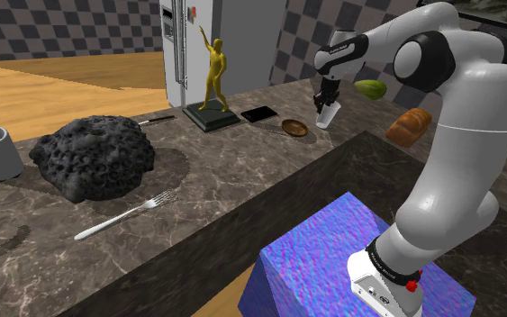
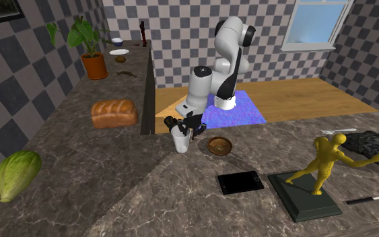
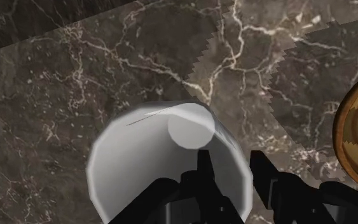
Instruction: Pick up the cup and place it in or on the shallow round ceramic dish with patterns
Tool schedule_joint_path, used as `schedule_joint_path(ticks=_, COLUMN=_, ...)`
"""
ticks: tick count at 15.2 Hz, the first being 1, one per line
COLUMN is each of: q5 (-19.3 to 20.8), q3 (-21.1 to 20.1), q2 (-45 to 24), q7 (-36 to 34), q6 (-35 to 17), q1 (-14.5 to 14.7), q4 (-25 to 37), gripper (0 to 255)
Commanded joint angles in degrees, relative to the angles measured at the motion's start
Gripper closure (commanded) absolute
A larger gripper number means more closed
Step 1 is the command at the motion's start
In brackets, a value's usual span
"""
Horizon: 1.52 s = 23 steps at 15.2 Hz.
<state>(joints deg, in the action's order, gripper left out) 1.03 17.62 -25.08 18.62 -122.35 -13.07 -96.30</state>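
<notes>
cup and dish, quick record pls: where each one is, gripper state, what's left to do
cup: white, tilted, gripped by its wall
gripper: shut on cup, one finger inside it and one outside
dish: brown, patterned, empty, on the counter
relation: cup beside dish, apart from it, not over it
lift: cannot tell whether cup is clear of counter
left to do: carry cup to dish and set it in

dark marbled counter (image 1: 242,180) carries fork (image 1: 125,214), statue (image 1: 213,76), tablet (image 1: 259,114), bread (image 1: 409,126) and brown dish (image 1: 294,127).
</notes>
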Motion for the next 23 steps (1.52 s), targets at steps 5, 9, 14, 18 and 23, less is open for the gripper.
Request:
schedule_joint_path(ticks=5, q5=0.0, q3=0.0, q2=0.0, q7=0.0, q6=0.0, q1=0.0, q4=0.0, gripper=255)
schedule_joint_path(ticks=9, q5=0.1, q3=0.0, q2=0.3, q7=0.0, q6=0.6, q1=0.0, q4=0.3, gripper=255)
schedule_joint_path(ticks=14, q5=0.4, q3=0.2, q2=1.7, q7=0.2, q6=3.9, q1=0.2, q4=2.2, gripper=255)
schedule_joint_path(ticks=18, q5=0.6, q3=0.4, q2=2.7, q7=0.3, q6=6.6, q1=0.2, q4=4.0, gripper=255)
schedule_joint_path(ticks=23, q5=0.8, q3=0.5, q2=3.6, q7=0.5, q6=10.0, q1=0.2, q4=6.6, gripper=255)
